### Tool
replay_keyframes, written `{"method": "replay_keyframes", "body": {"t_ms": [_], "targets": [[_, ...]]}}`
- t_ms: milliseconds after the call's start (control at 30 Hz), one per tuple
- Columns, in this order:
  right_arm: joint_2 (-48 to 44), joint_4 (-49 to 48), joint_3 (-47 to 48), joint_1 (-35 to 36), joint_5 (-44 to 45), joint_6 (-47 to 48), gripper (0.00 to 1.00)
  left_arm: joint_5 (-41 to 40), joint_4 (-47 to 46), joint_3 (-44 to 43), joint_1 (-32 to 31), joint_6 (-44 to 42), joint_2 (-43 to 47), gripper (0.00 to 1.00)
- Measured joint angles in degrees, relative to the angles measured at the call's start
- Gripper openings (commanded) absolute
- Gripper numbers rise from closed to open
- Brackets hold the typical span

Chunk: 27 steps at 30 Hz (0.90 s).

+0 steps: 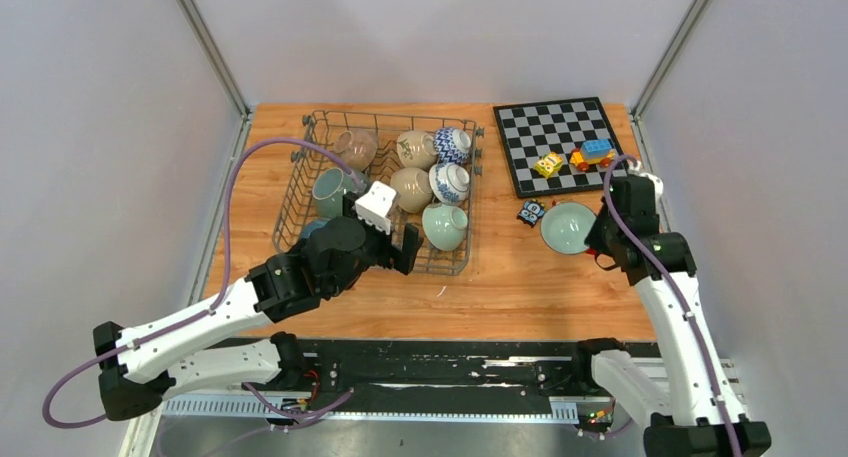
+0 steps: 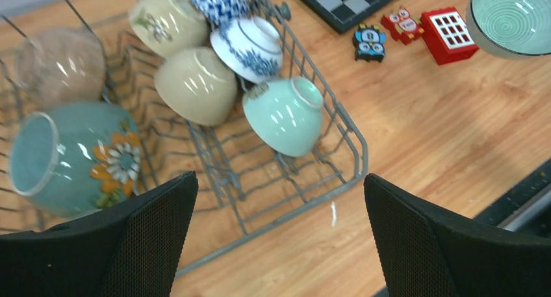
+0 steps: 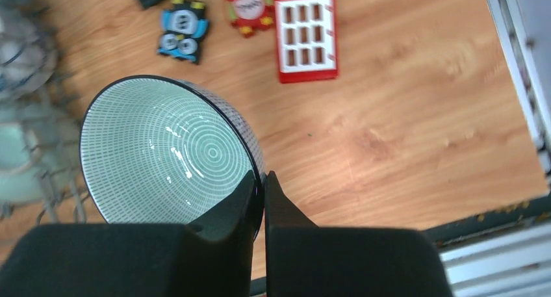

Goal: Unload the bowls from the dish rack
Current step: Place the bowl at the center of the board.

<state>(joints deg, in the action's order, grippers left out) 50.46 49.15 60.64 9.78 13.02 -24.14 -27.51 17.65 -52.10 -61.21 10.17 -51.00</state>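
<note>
Dish rack [image 1: 473, 192] is being unloaded; eight bowls [image 1: 411, 188] are being counted inside. One green bowl [image 3: 169, 154], right of it, is being clamped by the right pincer [image 3: 263, 186]; left pincer [image 2: 279, 180] is being held apart over the rack.

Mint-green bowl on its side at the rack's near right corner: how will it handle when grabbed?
Glossy highlights suggest glazed ceramic: the mint-green bowl is probably rigid, slippery and chippable. Lying on its side between the dish rack tines, it may roll or rock if nudged. Its thin rim looks the likeliest pinch point.
</note>
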Motion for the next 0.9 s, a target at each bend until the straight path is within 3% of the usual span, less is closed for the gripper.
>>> {"method": "replay_keyframes", "body": {"t_ms": [133,333,900], "targets": [[-2.2,-1.1,-7.4,-7.9,0.1,-6.7,0.04,0.3,0.7,3.4,0.2,7.3,0.3,1.00],[-3.0,-2.1,-10.5,-13.2,4.0,-15.1,0.04,-0.7,2.1,8.6,0.3,13.9,4.1,1.00],[3.1,-13.4,-19.4,-32.0,4.1,-20.2,0.04,1.7,2.9,13.4,0.3,17.8,8.8,0.99]]}}
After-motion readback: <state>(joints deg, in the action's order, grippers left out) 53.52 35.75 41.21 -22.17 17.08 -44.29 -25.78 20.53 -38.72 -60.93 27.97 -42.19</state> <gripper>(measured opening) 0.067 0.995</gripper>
